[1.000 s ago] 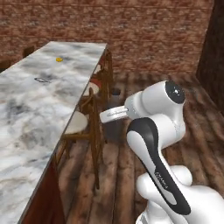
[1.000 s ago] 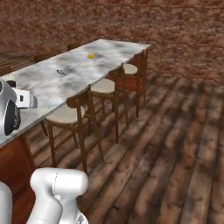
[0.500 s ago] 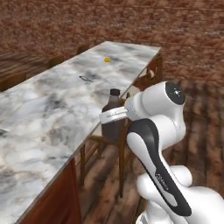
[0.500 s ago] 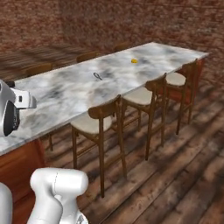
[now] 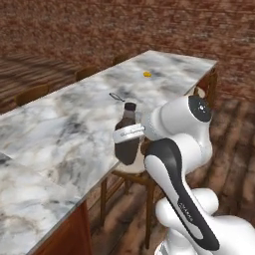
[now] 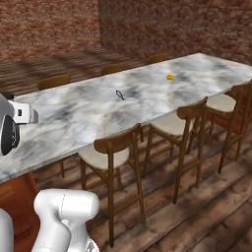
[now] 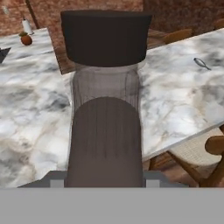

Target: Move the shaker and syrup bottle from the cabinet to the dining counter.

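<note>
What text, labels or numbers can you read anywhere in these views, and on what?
Faint light marking on the white robot arm's black forearm panel: too blurred to read.
Dark brown syrup bottle held in the gripper: no legible label.
White-grey marble dining counter: no writing.

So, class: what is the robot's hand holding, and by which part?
The hand grips the dark brown narrow-necked syrup bottle around its upper body, below the neck.

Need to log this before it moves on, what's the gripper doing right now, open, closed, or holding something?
Gripper: closed on the syrup bottle, held upright beside the edge of the dining counter.
</note>
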{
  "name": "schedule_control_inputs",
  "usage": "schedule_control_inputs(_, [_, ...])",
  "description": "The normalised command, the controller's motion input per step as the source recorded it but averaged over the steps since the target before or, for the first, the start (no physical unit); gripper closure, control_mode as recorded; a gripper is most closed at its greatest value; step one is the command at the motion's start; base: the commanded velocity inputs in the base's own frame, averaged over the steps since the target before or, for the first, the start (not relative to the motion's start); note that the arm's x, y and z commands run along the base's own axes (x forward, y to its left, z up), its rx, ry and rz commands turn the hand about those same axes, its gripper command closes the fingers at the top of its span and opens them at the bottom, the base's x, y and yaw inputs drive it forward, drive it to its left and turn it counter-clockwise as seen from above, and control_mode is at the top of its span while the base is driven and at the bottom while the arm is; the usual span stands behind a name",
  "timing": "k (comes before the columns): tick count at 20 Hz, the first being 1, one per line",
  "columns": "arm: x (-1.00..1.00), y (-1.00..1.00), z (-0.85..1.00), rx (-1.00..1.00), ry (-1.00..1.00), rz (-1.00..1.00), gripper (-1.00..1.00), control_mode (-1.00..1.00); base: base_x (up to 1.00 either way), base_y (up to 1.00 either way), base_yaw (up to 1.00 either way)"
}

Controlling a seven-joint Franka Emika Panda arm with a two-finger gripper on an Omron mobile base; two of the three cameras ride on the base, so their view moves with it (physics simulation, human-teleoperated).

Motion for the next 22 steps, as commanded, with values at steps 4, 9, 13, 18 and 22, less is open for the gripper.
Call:
schedule_control_inputs(4, [0.00,0.00,0.00,0.00,0.00,0.00,1.00,1.00,0.86,-0.03,0.30])
schedule_control_inputs(9, [0.00,0.00,0.00,0.00,0.00,0.00,1.00,1.00,0.80,0.00,0.36])
schedule_control_inputs(13, [0.00,0.00,0.00,0.00,0.00,0.00,1.00,1.00,0.68,0.19,0.32])
schedule_control_inputs(18, [0.00,0.00,0.00,0.00,0.00,0.00,1.00,1.00,0.61,0.23,0.11])
schedule_control_inputs(22, [0.00,0.00,0.00,0.00,0.00,0.00,1.00,1.00,0.19,0.01,0.00])
